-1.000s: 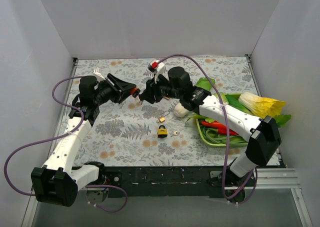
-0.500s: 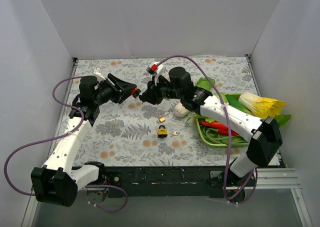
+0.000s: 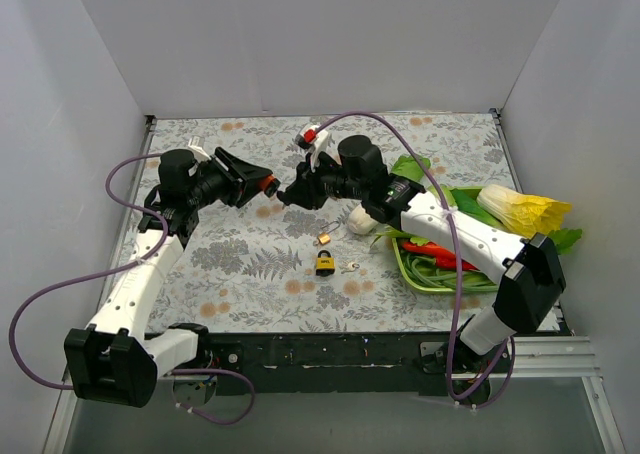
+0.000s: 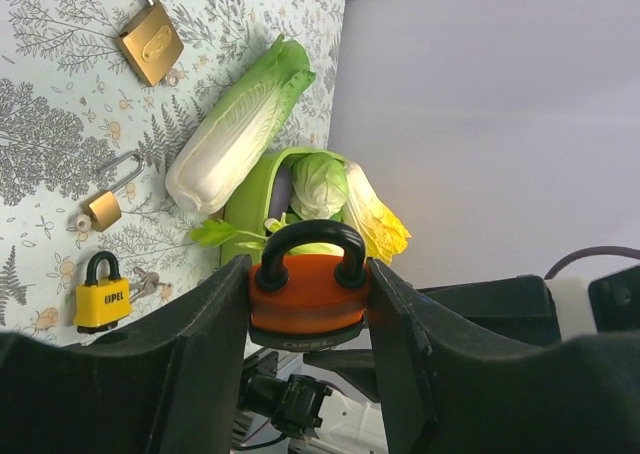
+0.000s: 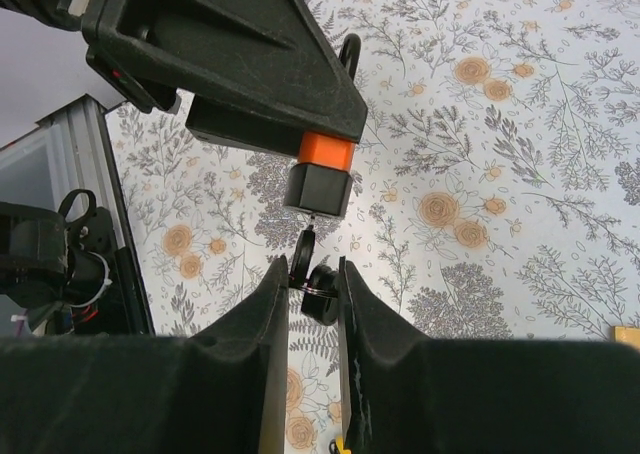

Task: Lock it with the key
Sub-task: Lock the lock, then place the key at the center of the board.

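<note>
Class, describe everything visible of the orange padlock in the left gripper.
The orange padlock has a glossy orange body, a black base and a black shackle, closed. The left gripper clamps its sides, holding it in the air above the table. Its base faces the key in the right gripper, whose tip is at it; insertion cannot be told.

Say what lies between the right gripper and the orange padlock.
The key, held by the right gripper, points at the orange padlock; seen in right wrist view.
</note>
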{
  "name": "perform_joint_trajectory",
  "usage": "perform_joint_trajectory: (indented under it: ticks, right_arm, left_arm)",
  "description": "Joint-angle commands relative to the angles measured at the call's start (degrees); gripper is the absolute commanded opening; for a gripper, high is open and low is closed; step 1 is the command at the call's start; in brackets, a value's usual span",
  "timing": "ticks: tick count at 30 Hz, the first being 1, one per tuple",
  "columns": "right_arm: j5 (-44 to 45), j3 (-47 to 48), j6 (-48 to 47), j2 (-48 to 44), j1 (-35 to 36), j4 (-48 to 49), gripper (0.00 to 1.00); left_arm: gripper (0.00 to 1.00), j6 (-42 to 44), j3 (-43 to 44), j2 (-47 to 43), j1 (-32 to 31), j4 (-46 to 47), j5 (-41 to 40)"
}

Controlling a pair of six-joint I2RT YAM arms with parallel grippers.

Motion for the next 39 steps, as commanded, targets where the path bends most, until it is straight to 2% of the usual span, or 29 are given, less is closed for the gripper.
perform_joint_trajectory:
  ticks: [1,11,22,28,39]
  right_arm:
    - [-1.85,-3.18,2.11,-3.95,0.09,-0.50,0.01]
    - [-4.57,-9.76,5.54,-5.54,0.09,-0.86,0.01]
    - [-11.95,-16.37,5.63,-1.68,3.25,0.82,0.01]
    - [-18.02,-16.11,1.42,3.32,6.24,1.44,0.01]
    - [-26.90,-13.03,2.20,13.00,6.25,-1.73,0.01]
  left_arm:
    - [0.00,-0.60,4.66,1.39,3.10,2.75,-2.89]
    - [0.00,2.38,8.18,4.74,7.94,1.96,-4.38]
    - [0.00,5.46,3.18,2.10,10.40,-2.60,-4.47]
    - [0.00,6.69,1.86,2.01,10.32,-3.14,-4.03]
    - [0.00,8.01,1.94,2.54,10.40,-3.23,-2.89]
